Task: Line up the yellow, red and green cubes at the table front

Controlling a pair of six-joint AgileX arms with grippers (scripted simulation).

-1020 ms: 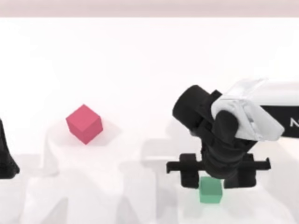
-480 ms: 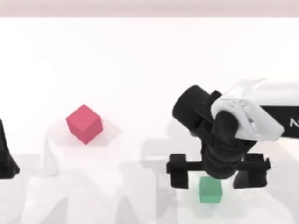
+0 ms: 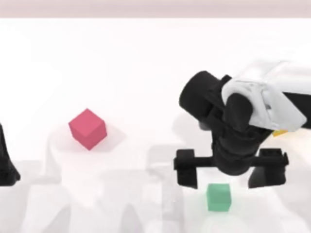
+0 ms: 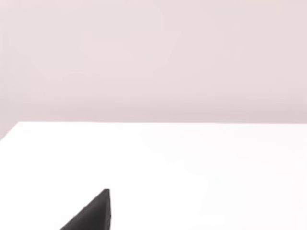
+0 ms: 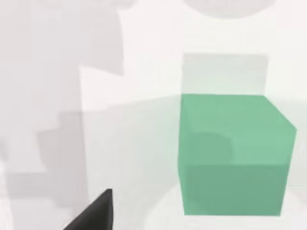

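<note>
Right gripper (image 3: 228, 171) hangs over the near right part of the table (image 3: 146, 63), fingers spread wide with one dark finger (image 3: 186, 168) out to the left and the other to the right, gripping nothing, and the green cube (image 3: 218, 197) sits on the surface just nearer than the gap between them, clear of both. The right wrist view has that green cube (image 5: 235, 153) resting flat and square on the white top. Well off to the left sits the red cube (image 3: 87, 128), turned corner-on, while the left arm (image 3: 7, 162) is parked at the left edge, its grip state impossible to tell
</note>
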